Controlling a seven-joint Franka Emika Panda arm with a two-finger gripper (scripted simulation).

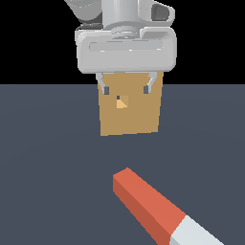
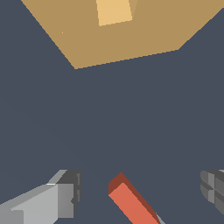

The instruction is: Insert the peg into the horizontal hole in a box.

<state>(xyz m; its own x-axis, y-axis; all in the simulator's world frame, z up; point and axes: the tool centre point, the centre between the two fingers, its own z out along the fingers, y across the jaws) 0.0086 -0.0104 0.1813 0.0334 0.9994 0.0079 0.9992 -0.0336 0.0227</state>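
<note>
End effector [image 1: 126, 89] hangs wide open, empty, in front of the box [image 1: 129, 117]; peg [image 1: 158, 208] lies apart on the tabletop [image 1: 48, 182].

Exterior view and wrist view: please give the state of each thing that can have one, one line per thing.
peg: lying flat on the floor, not gripped, red end toward the box.
hole: empty, nothing inserted.
box: upright on the floor, holed face visible.
gripper: open, holding nothing, raised above the floor.
</note>
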